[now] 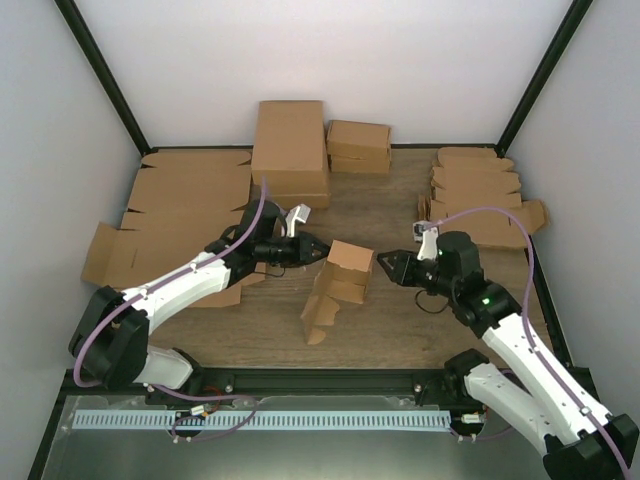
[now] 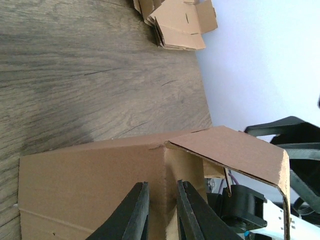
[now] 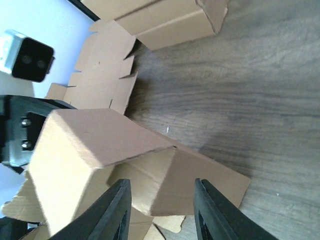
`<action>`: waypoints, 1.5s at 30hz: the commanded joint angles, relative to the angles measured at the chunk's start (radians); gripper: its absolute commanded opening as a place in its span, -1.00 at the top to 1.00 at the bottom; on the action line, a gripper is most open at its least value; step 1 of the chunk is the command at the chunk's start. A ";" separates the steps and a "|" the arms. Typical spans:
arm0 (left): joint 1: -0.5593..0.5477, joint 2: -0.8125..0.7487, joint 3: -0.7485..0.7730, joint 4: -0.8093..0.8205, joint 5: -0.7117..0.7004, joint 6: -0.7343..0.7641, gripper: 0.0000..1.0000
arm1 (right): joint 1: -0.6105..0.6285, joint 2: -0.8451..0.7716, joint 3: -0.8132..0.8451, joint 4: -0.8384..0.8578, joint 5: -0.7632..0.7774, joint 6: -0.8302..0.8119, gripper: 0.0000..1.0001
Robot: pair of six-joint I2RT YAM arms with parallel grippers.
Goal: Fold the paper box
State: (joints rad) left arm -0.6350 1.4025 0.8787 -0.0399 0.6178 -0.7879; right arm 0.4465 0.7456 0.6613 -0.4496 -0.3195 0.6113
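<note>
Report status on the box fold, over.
Left tool shut on paper box wall. Right tool open, beside it. Box half-formed, flap up. Cardboard stacks well back.

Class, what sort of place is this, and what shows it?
Probably a robot test bench: a left arm and right arm at a wooden table, white walls around it, stacked flat cardboard, a small box half folded.

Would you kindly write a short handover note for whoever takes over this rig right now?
Left pincer: shut on a wall of the box.
Right pincer: open, at the box's other side, not gripping.
Box: between the two pincers, partly formed.
Done: some walls up, one flap bent over.
Left: lower flaps hang loose; box not yet closed.
</note>
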 commanded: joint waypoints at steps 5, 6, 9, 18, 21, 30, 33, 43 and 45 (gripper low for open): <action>-0.003 0.005 0.028 -0.005 -0.003 0.019 0.63 | -0.003 0.023 0.206 -0.011 -0.012 -0.268 0.06; -0.003 0.006 0.029 -0.005 -0.002 0.019 0.63 | -0.003 0.046 0.226 -0.003 -0.051 -0.307 -0.06; -0.003 0.007 0.028 -0.006 -0.001 0.020 0.63 | -0.002 0.129 0.279 0.013 -0.201 -0.433 -0.19; -0.003 0.015 0.032 -0.008 0.004 0.023 0.63 | 0.061 0.221 0.342 -0.060 -0.208 -0.716 -0.13; -0.003 0.023 0.039 -0.013 0.007 0.029 0.63 | 0.122 0.244 0.346 -0.116 -0.150 -0.795 -0.16; -0.003 0.018 0.046 -0.022 0.010 0.031 0.63 | 0.241 0.324 0.357 -0.164 0.080 -0.840 -0.06; -0.003 0.013 0.048 -0.027 0.011 0.031 0.63 | 0.253 0.319 0.349 -0.158 0.101 -0.851 -0.03; -0.003 0.010 0.049 -0.025 0.008 0.029 0.63 | 0.374 0.277 0.337 -0.132 0.310 -0.955 -0.04; -0.004 0.010 0.051 -0.025 0.007 0.029 0.62 | 0.395 0.294 0.345 -0.150 0.371 -0.979 -0.04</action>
State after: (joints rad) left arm -0.6350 1.4139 0.9051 -0.0689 0.6178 -0.7734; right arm 0.7998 1.0313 0.9695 -0.5957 -0.0898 -0.2886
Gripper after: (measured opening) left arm 0.186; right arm 0.521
